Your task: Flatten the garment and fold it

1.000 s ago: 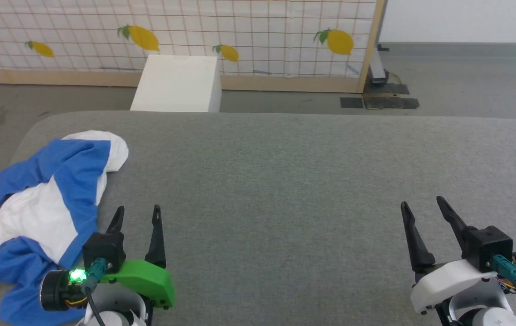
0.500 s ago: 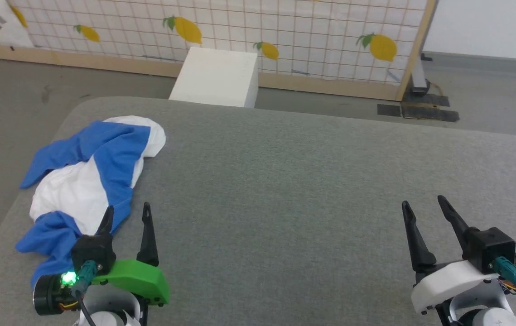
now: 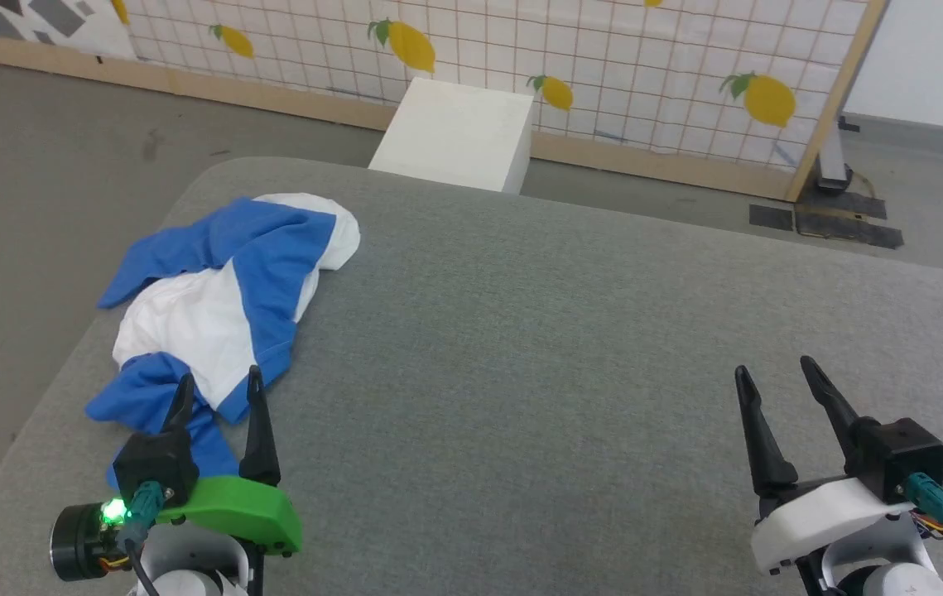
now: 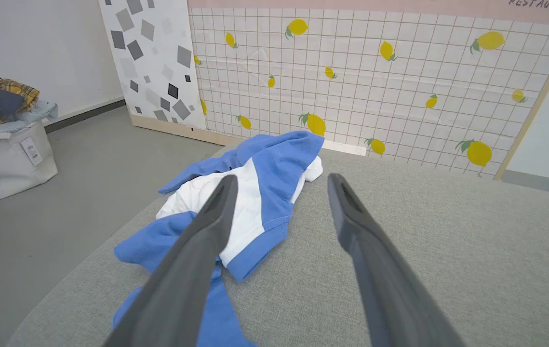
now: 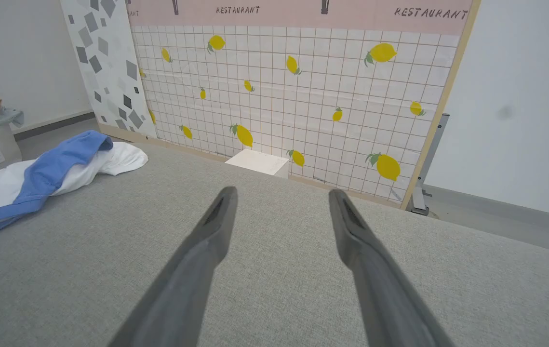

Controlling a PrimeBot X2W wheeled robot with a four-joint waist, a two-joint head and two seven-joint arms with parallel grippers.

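The garment (image 3: 214, 314) lies crumpled near the left edge of the grey padded table (image 3: 570, 331), white body showing between bright blue sleeves and panels. It also shows in the left wrist view, garment (image 4: 255, 197), and at the left of the right wrist view, garment (image 5: 38, 178). My left gripper (image 3: 218, 385) hangs open just at the garment's near end, its fingertips over the blue hem, holding nothing. My right gripper (image 3: 773, 370) stands open at the lower right, far from the cloth, with bare table under it.
A white box (image 3: 454, 132) stands on the floor beyond the table's far edge, before a lemon-patterned tiled screen (image 3: 603, 58). A bag heaped with clothes (image 4: 4, 140) sits on the floor to the left. The table's rounded left corner is close to the garment.
The head camera has swung left, shifting the whole picture right. My left gripper now sits closer to the garment's near blue hem. The right gripper keeps its place in the view.
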